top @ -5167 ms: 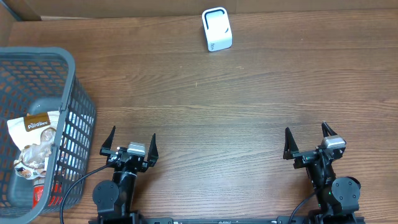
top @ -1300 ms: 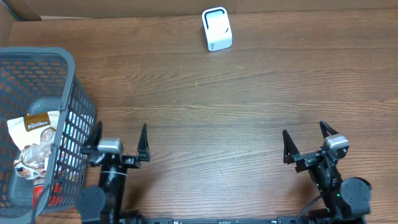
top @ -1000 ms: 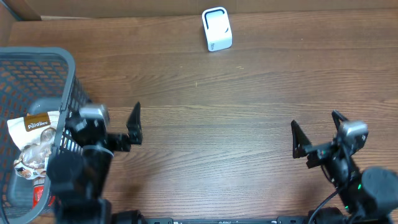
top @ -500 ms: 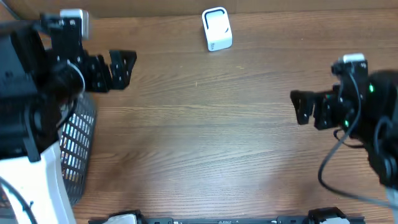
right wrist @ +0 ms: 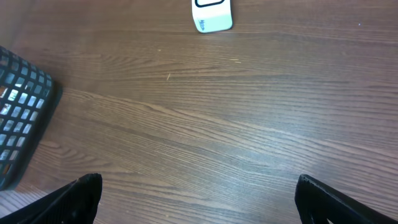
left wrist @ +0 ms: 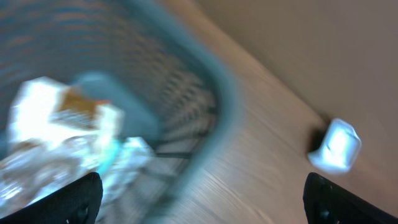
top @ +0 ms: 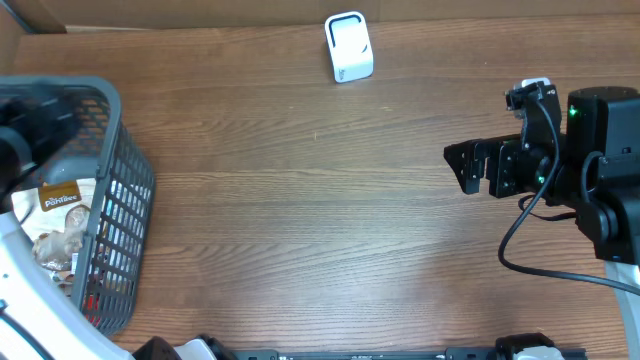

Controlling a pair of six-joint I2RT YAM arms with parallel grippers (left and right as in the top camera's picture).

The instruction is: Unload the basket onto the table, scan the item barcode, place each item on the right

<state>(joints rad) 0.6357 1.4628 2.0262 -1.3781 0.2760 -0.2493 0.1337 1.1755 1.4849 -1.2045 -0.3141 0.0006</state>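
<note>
One snack pouch point(top: 60, 215) lay in the grey basket point(top: 125, 215) at far left, our left gripper point(left wrist: 208, 198) spread wide and empty over it. We judged the pouch light, crinkly, slippery, best pinched at its top seam. Rightward stood the scanner point(top: 348, 47), then our right gripper point(right wrist: 202, 198), likewise agape.

**Snack bag in basket, scanner well away**

The snack bag point(top: 55, 215), clear film under a white-and-brown label, lies flat inside the grey mesh basket point(top: 128, 195). The white scanner point(top: 349, 47), its face edged in black, stands well apart from the basket, to its right and farther back.
</note>
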